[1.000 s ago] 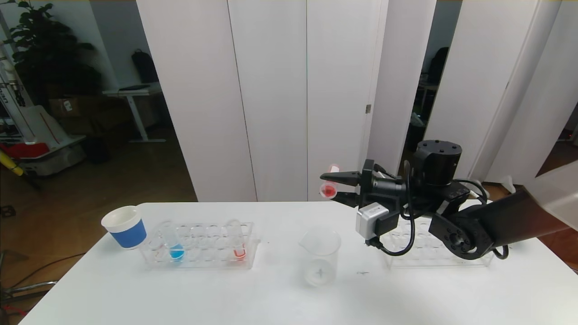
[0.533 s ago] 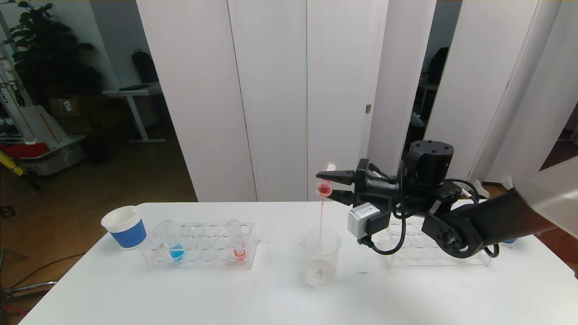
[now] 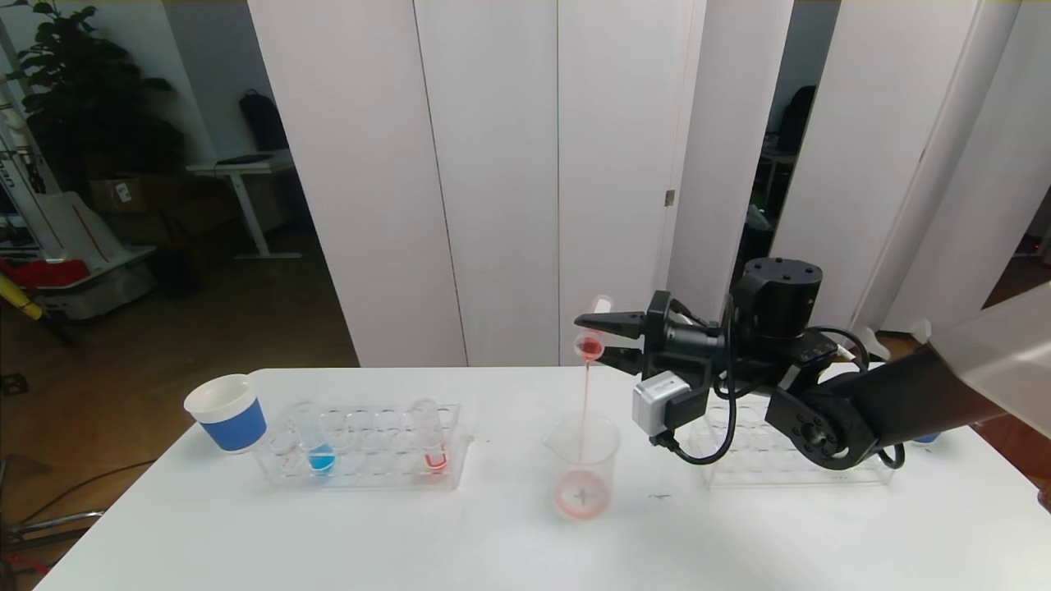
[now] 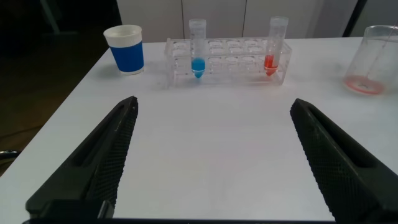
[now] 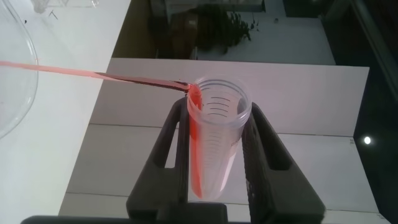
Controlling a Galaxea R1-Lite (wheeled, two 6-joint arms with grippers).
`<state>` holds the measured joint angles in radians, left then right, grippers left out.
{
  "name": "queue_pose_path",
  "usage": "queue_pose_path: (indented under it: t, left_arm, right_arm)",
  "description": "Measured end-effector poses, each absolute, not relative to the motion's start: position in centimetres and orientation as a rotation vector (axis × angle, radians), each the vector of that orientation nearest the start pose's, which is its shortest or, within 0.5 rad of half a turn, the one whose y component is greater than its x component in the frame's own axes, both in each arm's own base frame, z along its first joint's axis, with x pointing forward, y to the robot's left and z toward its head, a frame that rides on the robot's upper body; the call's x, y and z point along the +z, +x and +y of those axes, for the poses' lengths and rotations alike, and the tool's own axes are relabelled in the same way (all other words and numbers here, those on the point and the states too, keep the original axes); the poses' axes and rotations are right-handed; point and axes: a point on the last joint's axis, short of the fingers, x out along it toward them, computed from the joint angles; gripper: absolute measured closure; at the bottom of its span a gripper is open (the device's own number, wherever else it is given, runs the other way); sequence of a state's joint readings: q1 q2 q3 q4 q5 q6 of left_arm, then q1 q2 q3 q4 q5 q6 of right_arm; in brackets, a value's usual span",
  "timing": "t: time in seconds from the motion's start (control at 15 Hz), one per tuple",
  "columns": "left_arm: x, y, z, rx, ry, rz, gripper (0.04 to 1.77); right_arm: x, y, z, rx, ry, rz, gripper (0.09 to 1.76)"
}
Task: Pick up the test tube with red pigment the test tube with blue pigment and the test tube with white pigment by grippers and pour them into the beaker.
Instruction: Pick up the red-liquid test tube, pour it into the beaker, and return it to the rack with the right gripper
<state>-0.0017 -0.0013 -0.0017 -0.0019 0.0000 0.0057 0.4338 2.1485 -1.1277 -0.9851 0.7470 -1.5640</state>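
The red pour is underway: the right gripper (image 3: 606, 336) is clenching a tipped test tube with red pigment (image 5: 213, 127) between both fingers (image 5: 168, 140), directly above the beaker (image 3: 582, 465), and a thin red stream is running down into it. The test tube with blue pigment (image 3: 314, 441) is waiting in its rack (image 3: 361, 476), left of the beaker; no white tube is showing. The left gripper (image 4: 211, 155) is hanging spread wide, empty, facing that rack.
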Motion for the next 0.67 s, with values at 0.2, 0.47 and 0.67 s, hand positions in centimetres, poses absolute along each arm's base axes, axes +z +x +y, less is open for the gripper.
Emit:
queue_pose_path:
  t: [0.2, 0.47, 0.67]
  left_arm:
    - [7.61, -2.3, 0.0, -0.002, 0.006, -0.005, 0.06]
    - [7.61, -2.3, 0.0, -0.002, 0.006, -0.005, 0.06]
    - [7.62, -2.3, 0.0, -0.002, 0.006, -0.005, 0.06]
  right_arm:
    - [13.88, 37.09, 18.94, 0.934, -1.393, -0.911, 1.27]
    - [14.01, 37.12, 18.95, 0.916, -1.425, -0.937, 1.27]
    - [14.36, 37.2, 18.99, 0.891, -1.462, -0.97, 1.27]
